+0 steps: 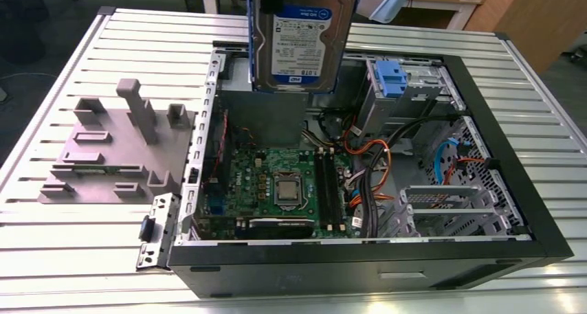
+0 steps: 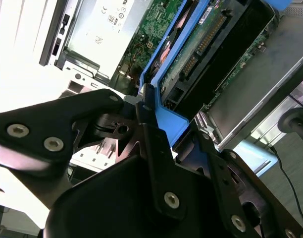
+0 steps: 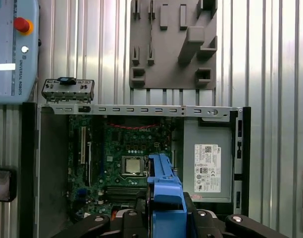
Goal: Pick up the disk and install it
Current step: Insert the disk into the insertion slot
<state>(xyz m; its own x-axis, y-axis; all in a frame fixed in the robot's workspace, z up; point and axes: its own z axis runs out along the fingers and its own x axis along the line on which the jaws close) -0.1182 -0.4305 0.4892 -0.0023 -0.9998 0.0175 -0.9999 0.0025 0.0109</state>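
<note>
Black fingers (image 2: 156, 148) of the gripper (image 2: 174, 124) are seen in the second wrist view clamped on the blue side rail of the disk (image 2: 201, 44). The disk's green circuit board and connector edge are turned towards the camera. Beyond the gripper, a grey power supply (image 2: 97, 25) with a white sticker is seen inside the computer case, with a strip of the motherboard (image 2: 159, 20) beside it.

In the first wrist view the disk (image 3: 164, 193) is seen edge-on, its blue rail gripped between the two jaws. The open computer case (image 3: 141, 110) lies beneath the gripper, with the motherboard (image 3: 126, 144) directly under the disk and the power supply (image 3: 208, 168) off to one side. Past the case, a grey fixture plate (image 3: 171, 44) rests on the ribbed metal surface (image 3: 270, 59). What appears to be a teach pendant (image 3: 15, 54) with a red button lies near it.

In the exterior view the disk (image 1: 301, 39) is held upright with its white-and-blue label facing the camera. It hangs clear above the case (image 1: 367, 266) and touches nothing there. The motherboard (image 1: 275, 183) is seen below it. A small blue clip (image 1: 390, 77) stands in the drive cage, lower than the gripper and towards the exterior view's right. The fixture plate (image 1: 110, 156) sits on the surface (image 1: 55, 259) outside the case, well apart from the disk.
</note>
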